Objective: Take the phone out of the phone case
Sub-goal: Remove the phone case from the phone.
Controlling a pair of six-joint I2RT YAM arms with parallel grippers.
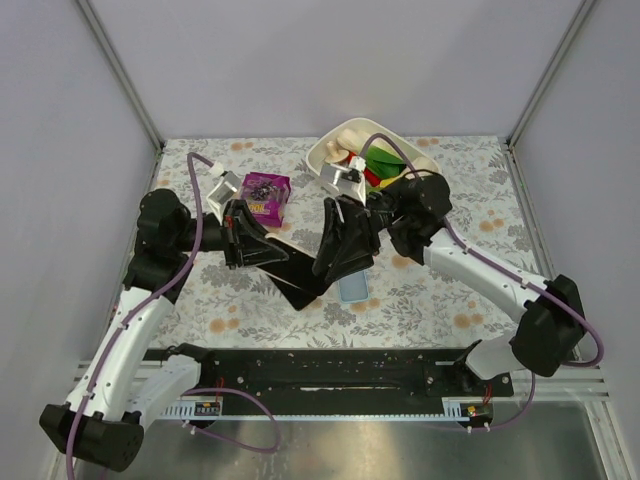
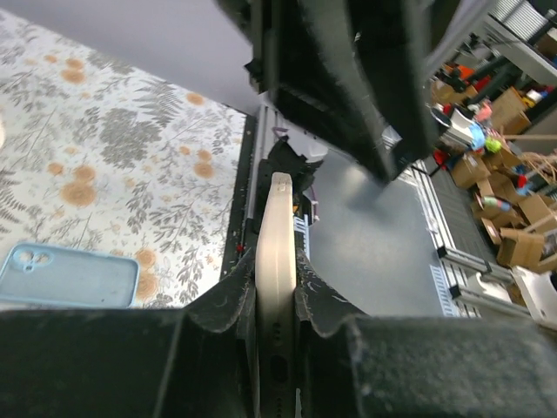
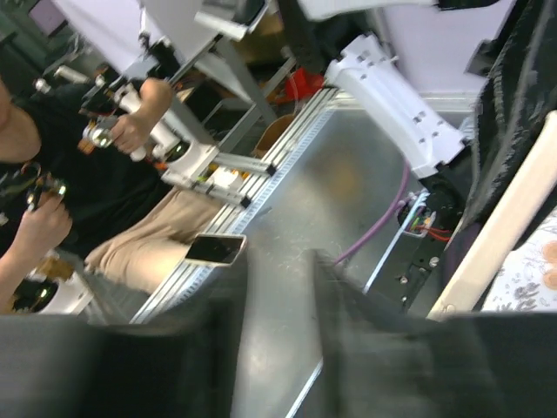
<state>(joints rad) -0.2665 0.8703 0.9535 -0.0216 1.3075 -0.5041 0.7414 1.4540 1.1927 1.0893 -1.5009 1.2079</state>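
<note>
- Phone (image 1: 295, 275), top external view: you are holding it as a dark slab above the flowered table (image 1: 450, 300), at mid-table between the two arms. The left gripper (image 1: 258, 250) is pinching one end, and the right gripper (image 1: 340, 255) is hanging close over the other end. The pale blue phone case (image 1: 352, 288) is lying flat on the table just below the right gripper, apart from the phone. A white bin (image 1: 335, 145) of toys and a purple box (image 1: 265, 195) are sitting farther back and are not involved.
- Left wrist view: the left gripper's fingers (image 2: 228, 305) are pressing together on the phone (image 2: 278, 235), its cream edge running up between them. The phone case (image 2: 70, 276) is lying on the table to the left, its camera cut-out showing.
- Right wrist view: the right gripper's fingers (image 3: 218, 348) are blurred but standing slightly apart. Only bare grey metal is showing in the gap, so they are gripping nothing. The phone's cream edge (image 3: 509, 209) is passing along the right side.
- Step in hand, as a judgement: the phone is already out of its case, so you are finishing the separation.
- The next move is calling for you to draw the right arm clear. You should then lower the phone flat onto bare table, apart from the case, before spreading the left fingers. Because the left gripper is holding the phone by one end, the free end may be sagging.
</note>
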